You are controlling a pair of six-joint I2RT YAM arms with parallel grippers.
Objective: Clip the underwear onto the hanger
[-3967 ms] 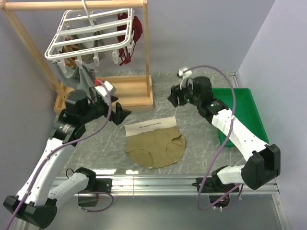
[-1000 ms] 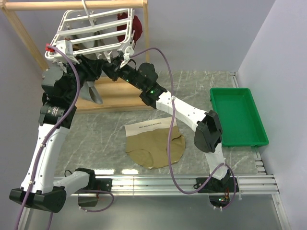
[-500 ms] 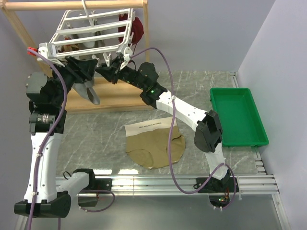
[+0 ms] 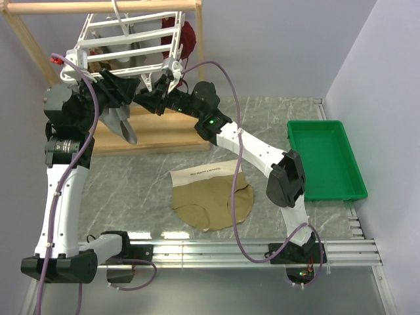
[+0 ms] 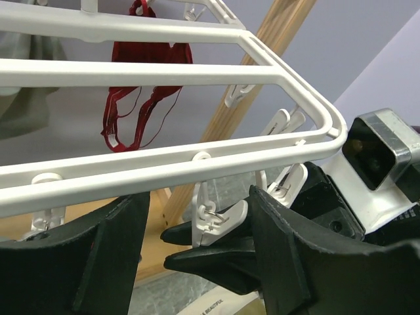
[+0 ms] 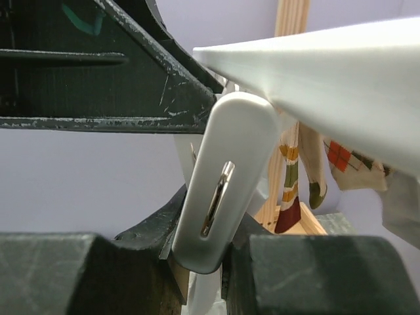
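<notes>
The underwear [image 4: 211,197] lay flat and spread out on the tabletop [image 4: 275,125], at the lower centre of the top view, its waistband toward the back. Neither arm touched it. Well apart from it, in the upper left of the frame, the hanger [image 4: 125,39] hung from the wooden frame stand [image 4: 98,6]. A dark red garment [image 4: 188,36] hung at the hanger's right end and a grey garment [image 4: 123,125] drooped below it. Both arms reached up to the hanger's near rail. The right fingers [image 6: 65,275] were closed on the lower end of one white clip [image 6: 226,190] dangling from that rail. The left fingers [image 5: 111,256] stood wide apart, holding nothing, with the same clip and the right fingers' tips in the gap between them. A green tray [image 4: 325,161] sat at the right of the tabletop.
</notes>
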